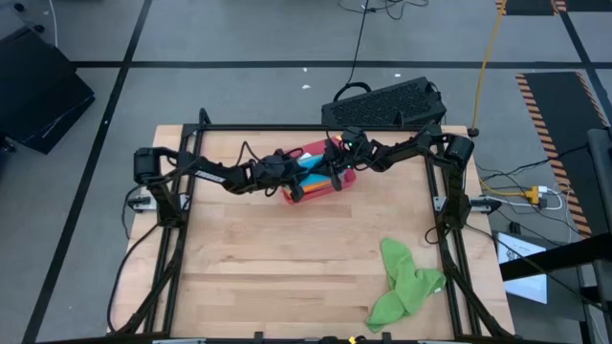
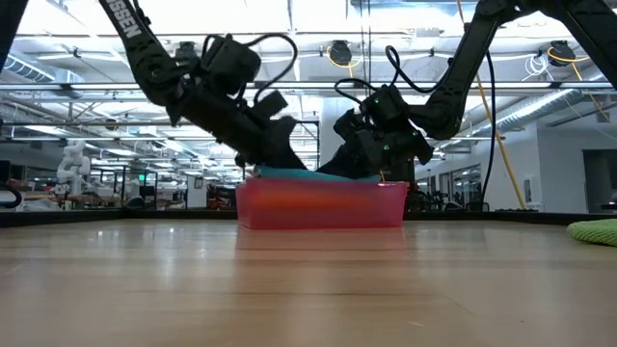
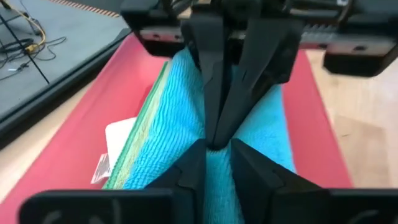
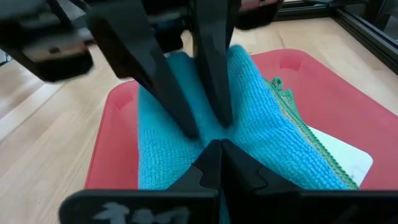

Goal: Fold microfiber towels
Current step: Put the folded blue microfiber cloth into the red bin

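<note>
Both hands at the bright blue towel in the tray

My left hand (image 3: 214, 163) is still closing and my right hand (image 4: 214, 163) pinches the bright blue towel (image 4: 186, 140) atop the stack in the red tray (image 1: 344, 180); next I'd lift it clear together.

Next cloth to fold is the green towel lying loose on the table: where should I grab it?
Take the green towel at its upper flap, nearest the right gripper, coming from straight above. It lies crumpled, with raised folds to pinch, clear of the tray.
</note>
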